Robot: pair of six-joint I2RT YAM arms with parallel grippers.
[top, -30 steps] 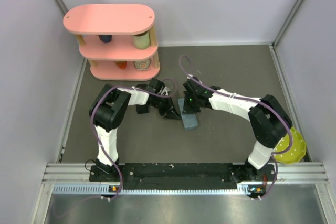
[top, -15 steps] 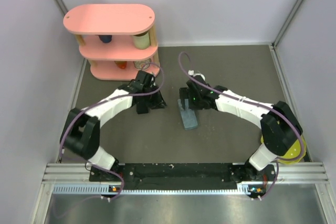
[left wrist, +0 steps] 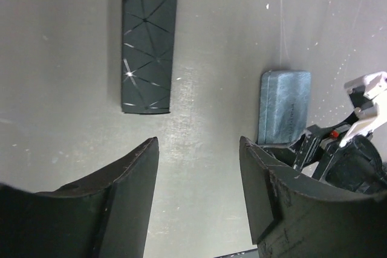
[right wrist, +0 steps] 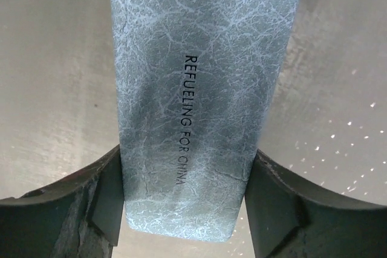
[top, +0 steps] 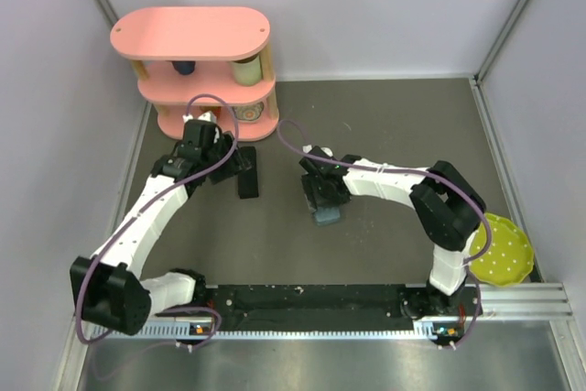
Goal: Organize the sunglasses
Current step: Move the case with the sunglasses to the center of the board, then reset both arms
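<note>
Yellow plate (top: 499,249) nearest, by right arm's base; right arm folded inward, right gripper (right wrist: 184,179) pointing down, fingers pressed on both long sides of grey-blue case (right wrist: 199,89) lying on table (top: 385,135); left arm stretched far, left gripper (left wrist: 199,149) spread, empty, near black case (left wrist: 149,40); pink shelf (top: 197,70) behind; sunglasses not visible in any view.

Soft, even light from above keeps the top view bright, with only faint shadows. A pale sheen streaks the worktop (left wrist: 199,113) in the left wrist view. The grey-blue case (right wrist: 199,89) shows crisp lettering, while the right hand (right wrist: 184,161) around it is dark and soft-edged
</note>
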